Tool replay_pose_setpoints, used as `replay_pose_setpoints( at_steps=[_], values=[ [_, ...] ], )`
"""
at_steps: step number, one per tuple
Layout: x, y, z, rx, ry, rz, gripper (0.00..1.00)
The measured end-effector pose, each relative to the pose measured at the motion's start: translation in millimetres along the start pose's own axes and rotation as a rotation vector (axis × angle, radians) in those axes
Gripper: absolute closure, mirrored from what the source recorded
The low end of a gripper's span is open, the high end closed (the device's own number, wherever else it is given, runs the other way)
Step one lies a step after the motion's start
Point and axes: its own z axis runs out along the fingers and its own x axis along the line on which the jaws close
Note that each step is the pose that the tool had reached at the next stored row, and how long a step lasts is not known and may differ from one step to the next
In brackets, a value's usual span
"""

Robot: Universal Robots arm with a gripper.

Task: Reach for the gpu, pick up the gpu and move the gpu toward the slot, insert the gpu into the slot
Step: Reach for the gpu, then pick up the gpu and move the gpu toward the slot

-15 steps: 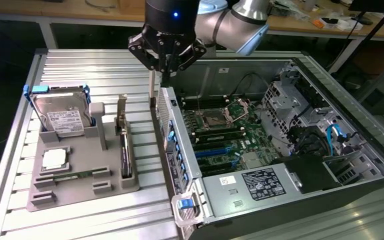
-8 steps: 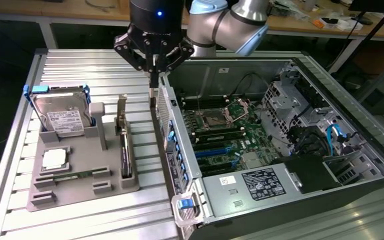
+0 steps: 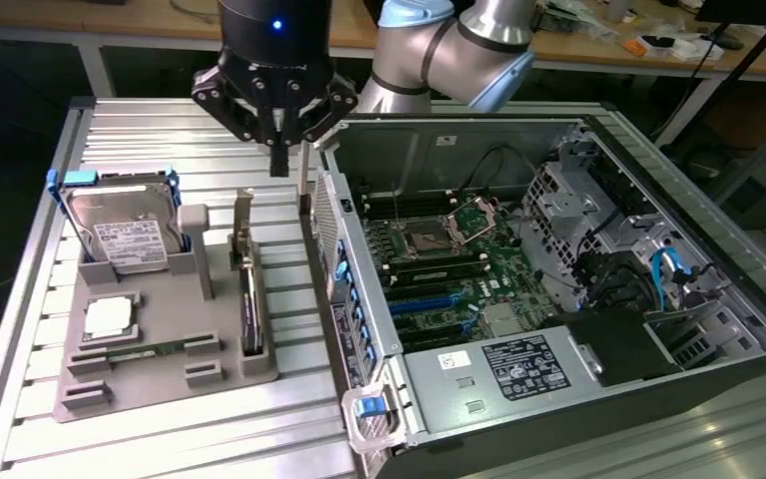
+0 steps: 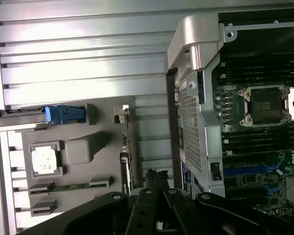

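The end effector (image 3: 278, 158) hangs closed and empty near the bracket end of the gpu (image 3: 247, 299), which stands on edge in a grey holder (image 3: 157, 374) on the counter, just beside the open computer case (image 3: 356, 329). The card's long axis runs away from the end effector, toward the exterior view's lower edge. The blue slot (image 3: 423, 299) lies inside the case, to the exterior view's right.

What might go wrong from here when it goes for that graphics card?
1. The gripper is shut. Lowered like that, it would likely knock the graphics card, which stands on edge, rather than grasp it.
2. The computer case wall is right beside the card, so the gripper might clip it.
3. The blue slot lies among other sockets, so a tilted card could miss it.
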Motion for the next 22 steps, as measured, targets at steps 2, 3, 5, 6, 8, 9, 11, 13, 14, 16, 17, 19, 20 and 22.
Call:
replay_pose_setpoints(
  at_steps=[2, 3, 5, 6, 8, 9, 11, 13, 14, 16, 17, 19, 20, 22],
  values=[
    [5.4, -0.4, -0.2, 0.0001, 0.0001, 0.0, 0.89],
    [8.3, -0.6, -0.3, 0.0001, 0.0001, 0.0, 0.89],
    [14.3, -1.1, -0.4, 0.0001, 0.0001, 0.0, 0.89],
    [17.6, -1.3, -0.5, 0.0, 0.0, 0.0, 0.89],
    [24.0, -1.8, -0.7, 0.0001, 0.0001, 0.0, 0.89],
    [27.1, -2.0, -0.8, 0.0001, 0.0002, 0.0, 0.89],
    [33.2, -2.5, -0.9, 0.0001, 0.0001, 0.0, 0.89],
    [39.2, -3.0, -1.0, 0.0, 0.0, 0.0, 0.89],
    [42.1, -3.2, -1.1, 0.0001, 0.0001, 0.0, 0.89],
    [47.6, -3.6, -1.4, 0.0002, 0.0002, 0.0, 0.89],
    [49.7, -3.7, -1.4, 0.0001, 0.0001, 0.0, 0.89],
    [51.4, -3.9, -1.4, 0.0, 0.0, 0.0, 0.89],
    [51.4, -3.9, -1.4, 0.0001, 0.0001, 0.0, 0.89],
    [51.7, -3.9, -1.4, 0.0001, 0.0001, 0.0, 0.89]
  ],
)
